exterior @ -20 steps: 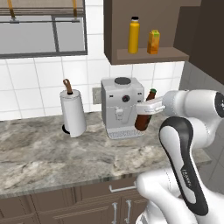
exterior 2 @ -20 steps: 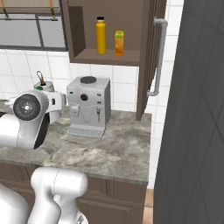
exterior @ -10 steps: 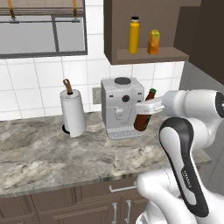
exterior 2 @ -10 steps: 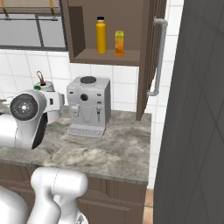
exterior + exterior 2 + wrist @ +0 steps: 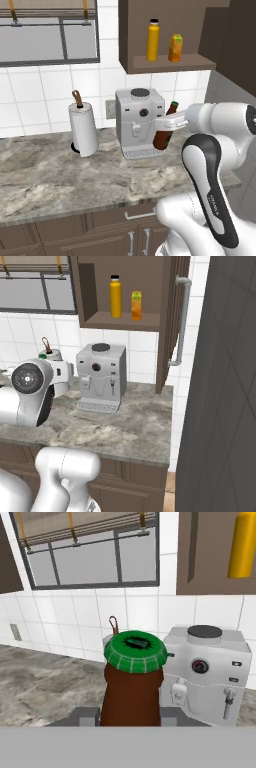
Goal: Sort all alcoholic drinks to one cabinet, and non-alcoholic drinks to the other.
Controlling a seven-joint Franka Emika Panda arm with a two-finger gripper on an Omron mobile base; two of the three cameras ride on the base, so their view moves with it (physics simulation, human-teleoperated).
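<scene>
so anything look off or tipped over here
Nothing stands out. The gripper holds the brown beer bottle slightly tilted above the counter. The yellow-orange bottle and juice carton stand upright.

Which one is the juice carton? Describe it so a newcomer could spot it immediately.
Start at the open brown wall cabinet above the grey coffee machine. Two drinks stand side by side on its shelf. The juice carton is the right-hand one in the left base view: short, boxy and orange, unlike the taller round yellow-orange bottle with a black cap.
</scene>
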